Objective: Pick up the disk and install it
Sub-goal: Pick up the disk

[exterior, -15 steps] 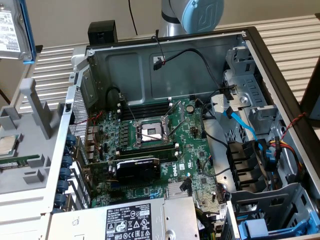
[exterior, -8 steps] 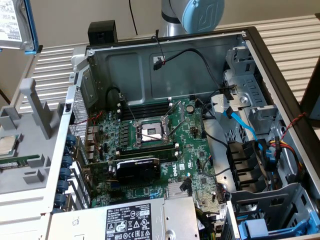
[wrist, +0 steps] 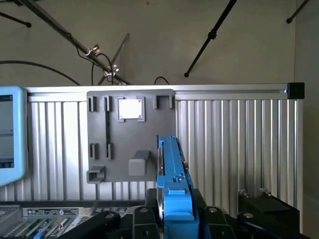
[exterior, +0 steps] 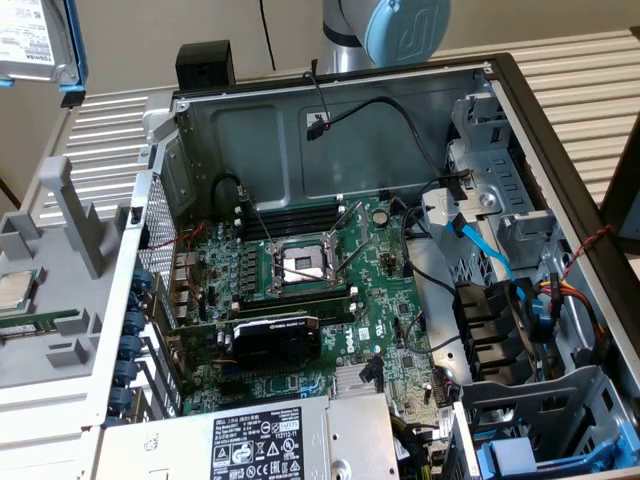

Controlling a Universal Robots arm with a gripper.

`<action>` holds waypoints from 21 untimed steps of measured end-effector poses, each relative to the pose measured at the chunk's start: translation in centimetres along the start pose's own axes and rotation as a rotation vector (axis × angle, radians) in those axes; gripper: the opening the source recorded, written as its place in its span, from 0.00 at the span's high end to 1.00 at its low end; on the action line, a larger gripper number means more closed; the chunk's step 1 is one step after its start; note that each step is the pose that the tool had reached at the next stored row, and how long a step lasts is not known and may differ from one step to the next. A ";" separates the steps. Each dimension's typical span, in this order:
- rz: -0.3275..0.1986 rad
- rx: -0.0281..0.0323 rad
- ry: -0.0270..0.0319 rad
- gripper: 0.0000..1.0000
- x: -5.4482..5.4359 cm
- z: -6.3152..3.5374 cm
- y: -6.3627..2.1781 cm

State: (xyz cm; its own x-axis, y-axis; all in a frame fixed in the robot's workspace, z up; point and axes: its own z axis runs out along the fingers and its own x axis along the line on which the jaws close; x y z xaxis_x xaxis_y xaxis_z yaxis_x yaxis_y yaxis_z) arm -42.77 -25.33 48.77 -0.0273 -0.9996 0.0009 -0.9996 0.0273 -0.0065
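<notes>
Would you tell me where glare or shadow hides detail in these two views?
Exterior view: the computer case is evenly lit, and the power supply label shows no glare. Wrist view: the processor chip on the grey tray is washed out white, while the disk in its blue frame is well lit.

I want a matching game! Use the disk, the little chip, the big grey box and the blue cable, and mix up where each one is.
Things:
1. disk
2. processor chip
3. power-supply box
4. blue cable

Places:
A. sitting on the grey tray beside the case
B. inside the case, at the exterior view's right
C. held in the gripper, up outside the case
D. inside the case, wearing a black-and-white label

Pairs: 1-C, 2-A, 3-D, 4-B
</notes>
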 end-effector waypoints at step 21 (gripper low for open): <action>-0.001 0.0307 -0.0012 0.63 -0.1 -0.75 -2.96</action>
State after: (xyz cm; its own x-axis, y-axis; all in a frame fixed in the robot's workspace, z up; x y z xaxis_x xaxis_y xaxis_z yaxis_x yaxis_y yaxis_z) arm -39.82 -25.32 49.54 -0.0260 -0.9997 -0.0003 -0.9990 0.0260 -0.0373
